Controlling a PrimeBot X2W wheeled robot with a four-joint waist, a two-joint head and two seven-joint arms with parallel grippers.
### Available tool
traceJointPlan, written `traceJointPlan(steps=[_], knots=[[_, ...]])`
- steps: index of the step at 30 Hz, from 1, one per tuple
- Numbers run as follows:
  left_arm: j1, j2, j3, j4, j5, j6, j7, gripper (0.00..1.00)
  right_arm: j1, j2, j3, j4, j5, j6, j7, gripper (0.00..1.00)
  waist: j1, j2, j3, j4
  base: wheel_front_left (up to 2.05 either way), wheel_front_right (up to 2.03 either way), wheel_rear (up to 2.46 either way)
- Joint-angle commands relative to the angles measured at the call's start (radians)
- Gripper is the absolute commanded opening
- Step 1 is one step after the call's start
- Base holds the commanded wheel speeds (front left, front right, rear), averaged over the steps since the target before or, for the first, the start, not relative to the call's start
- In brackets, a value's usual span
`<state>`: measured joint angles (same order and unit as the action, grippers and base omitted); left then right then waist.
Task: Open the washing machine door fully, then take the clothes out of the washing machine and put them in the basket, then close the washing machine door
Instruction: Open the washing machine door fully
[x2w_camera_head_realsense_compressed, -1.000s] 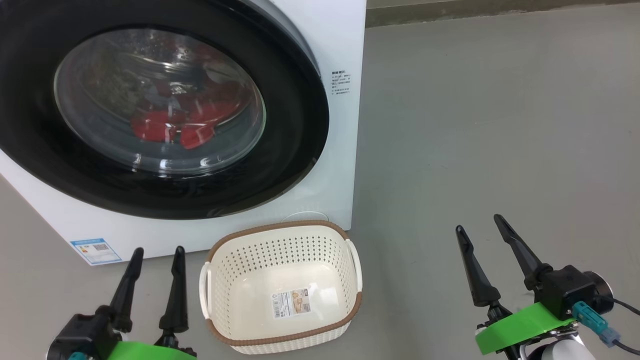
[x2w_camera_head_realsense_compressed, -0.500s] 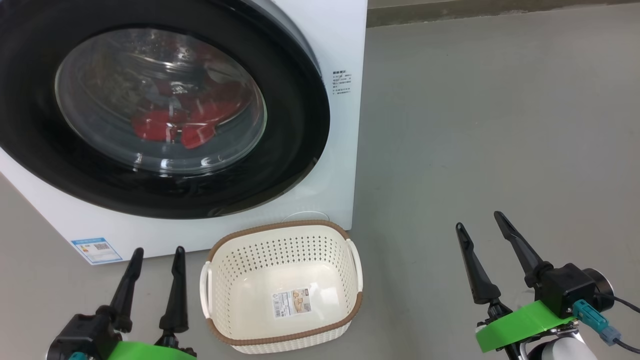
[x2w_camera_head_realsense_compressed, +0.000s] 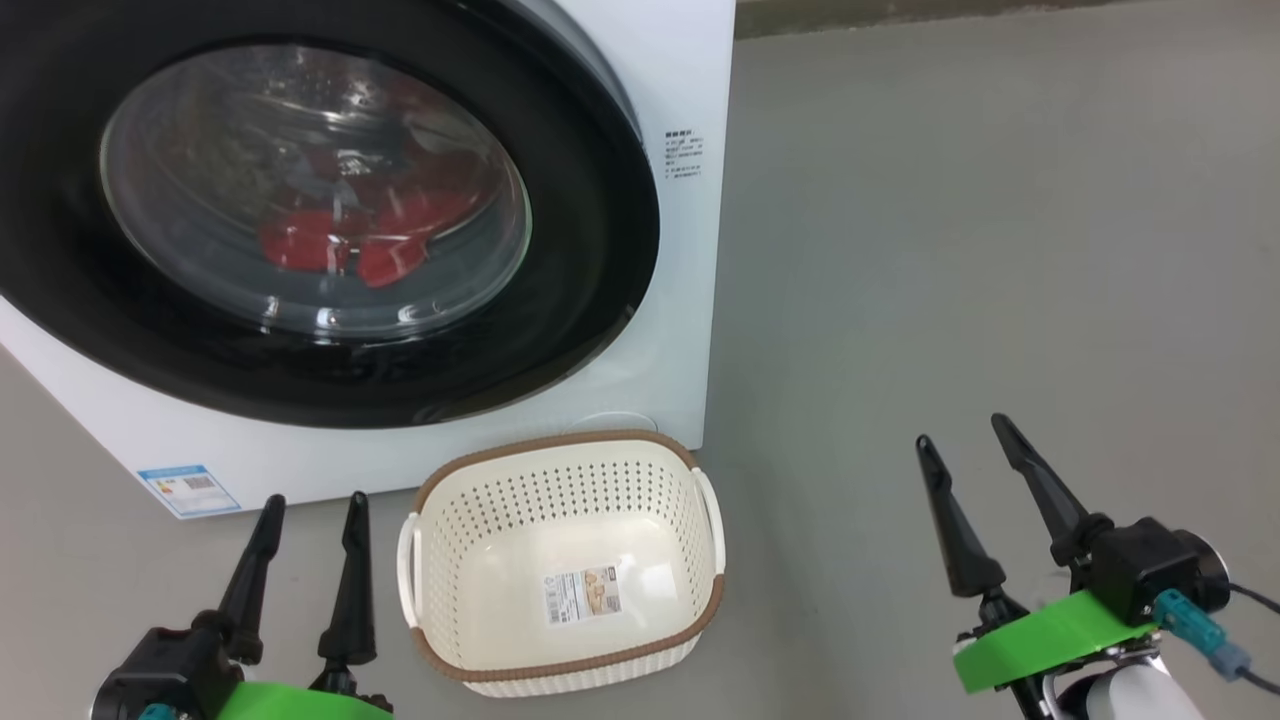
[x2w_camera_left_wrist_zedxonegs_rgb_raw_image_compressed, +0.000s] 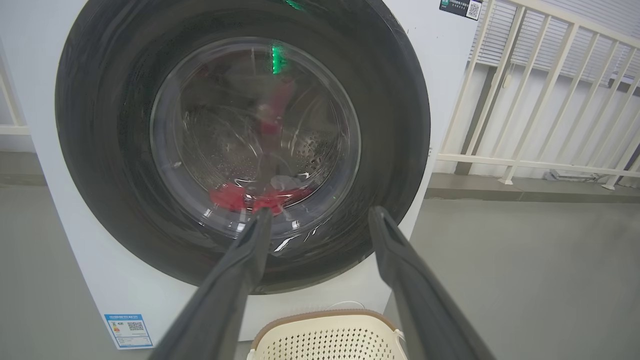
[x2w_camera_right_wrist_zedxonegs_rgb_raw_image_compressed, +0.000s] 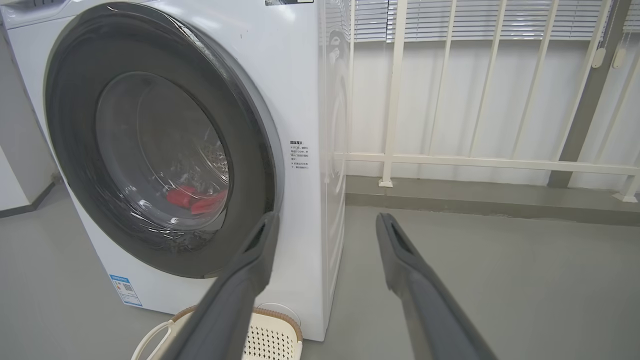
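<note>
The white washing machine (x2w_camera_head_realsense_compressed: 690, 70) stands at the upper left, and its washing machine door (x2w_camera_head_realsense_compressed: 590, 250), black-rimmed with a glass bowl, lies flat against the front. Red clothes (x2w_camera_head_realsense_compressed: 330, 245) show through the glass at the drum's bottom, also in the left wrist view (x2w_camera_left_wrist_zedxonegs_rgb_raw_image_compressed: 240, 197) and the right wrist view (x2w_camera_right_wrist_zedxonegs_rgb_raw_image_compressed: 195, 200). The cream basket (x2w_camera_head_realsense_compressed: 560, 450) sits on the floor before the machine, with nothing in it but a label. My left gripper (x2w_camera_head_realsense_compressed: 312, 505) is open, low and left of the basket. My right gripper (x2w_camera_head_realsense_compressed: 962, 432) is open over bare floor to the basket's right.
Grey floor (x2w_camera_head_realsense_compressed: 950, 250) stretches to the right of the machine. A white railing (x2w_camera_right_wrist_zedxonegs_rgb_raw_image_compressed: 475, 162) with blinds behind it runs along a raised kerb (x2w_camera_right_wrist_zedxonegs_rgb_raw_image_compressed: 475, 200) beyond the machine. A blue label (x2w_camera_head_realsense_compressed: 188, 488) sits at the machine's lower front.
The head view has shifted a little, so the machine and basket sit slightly higher in it. My right gripper has barely moved; the left is still.
</note>
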<state>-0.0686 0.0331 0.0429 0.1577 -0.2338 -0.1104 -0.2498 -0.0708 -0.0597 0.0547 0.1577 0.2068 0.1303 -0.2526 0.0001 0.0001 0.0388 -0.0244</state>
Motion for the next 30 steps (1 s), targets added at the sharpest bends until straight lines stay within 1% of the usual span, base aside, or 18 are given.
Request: traceJointPlan(steps=[1, 2, 3, 4, 11, 15, 19, 24, 28, 29, 30], knots=[[-0.032, 0.017, 0.031, -0.032, 0.014, 0.007, -0.012, 1.0, -0.05, -0.01, 0.02, -0.022, 0.02, 0.0, -0.009, 0.49, 0.0, -0.0001, 0.012, 0.003, 0.0, 0.0, 0.0], [-0.036, 0.017, 0.031, -0.033, 0.016, 0.008, -0.012, 1.0, -0.059, -0.011, 0.02, -0.021, 0.03, 0.0, -0.009, 0.39, 0.0, -0.0001, 0.019, 0.004, 0.0, 0.0, 0.0], [-0.039, 0.017, 0.03, -0.035, 0.018, 0.008, -0.012, 1.0, -0.068, -0.013, 0.023, -0.018, 0.041, 0.0, -0.009, 0.04, 0.0, -0.0001, 0.027, 0.005, 0.0, 0.0, 0.0], [-0.043, 0.017, 0.029, -0.036, 0.02, 0.008, -0.012, 1.0, -0.079, -0.016, 0.027, -0.015, 0.052, 0.0, -0.009, 0.0, 0.0, -0.0001, 0.036, 0.007, 0.0, 0.0, 0.0], [-0.08, 0.017, 0.009, -0.063, 0.035, 0.008, -0.012, 1.0, -0.178, -0.044, 0.045, 0.033, 0.137, 0.0, -0.009, 0.0, 0.0, -0.0001, 0.116, 0.03, 0.0, 0.0, 0.0], [-0.105, 0.017, -0.007, -0.089, 0.033, 0.012, -0.012, 1.0, -0.257, -0.054, 0.064, 0.073, 0.233, 0.0, -0.009, 0.0, 0.0, -0.0001, 0.171, 0.047, 0.0, 0.0, 0.0], [-0.131, 0.017, -0.022, -0.12, 0.018, 0.011, -0.012, 1.0, -0.344, -0.086, 0.115, 0.113, 0.324, 0.0, -0.009, 0.0, 0.0, -0.0001, 0.224, 0.066, 0.0, 0.0, 0.0], [-0.158, 0.017, -0.032, -0.155, 0.016, 0.008, -0.012, 1.0, -0.453, -0.12, 0.185, 0.164, 0.484, 0.0, -0.009, 0.0, 0.0, -0.0001, 0.28, 0.095, 0.0, 0.0, 0.0], [-0.172, 0.017, -0.037, -0.167, 0.016, 0.009, -0.012, 1.0, -0.543, -0.153, 0.258, 0.193, 0.657, 0.0, 0.007, 0.0, 0.0, -0.0001, 0.316, 0.114, 0.0, 0.0, 0.0], [-0.172, 0.017, -0.037, -0.167, 0.016, 0.009, -0.012, 1.0, -0.543, -0.153, 0.258, 0.193, 0.657, 0.0, 0.007, 0.0, 0.0, -0.0001, 0.316, 0.114, 0.0, 0.0, 0.0], [-0.175, 0.017, -0.039, -0.169, 0.018, 0.01, -0.012, 1.0, -0.567, -0.165, 0.276, 0.192, 0.701, 0.0, 0.019, 0.0, 0.0, -0.0001, 0.325, 0.117, 0.0, 0.0, 0.0]])
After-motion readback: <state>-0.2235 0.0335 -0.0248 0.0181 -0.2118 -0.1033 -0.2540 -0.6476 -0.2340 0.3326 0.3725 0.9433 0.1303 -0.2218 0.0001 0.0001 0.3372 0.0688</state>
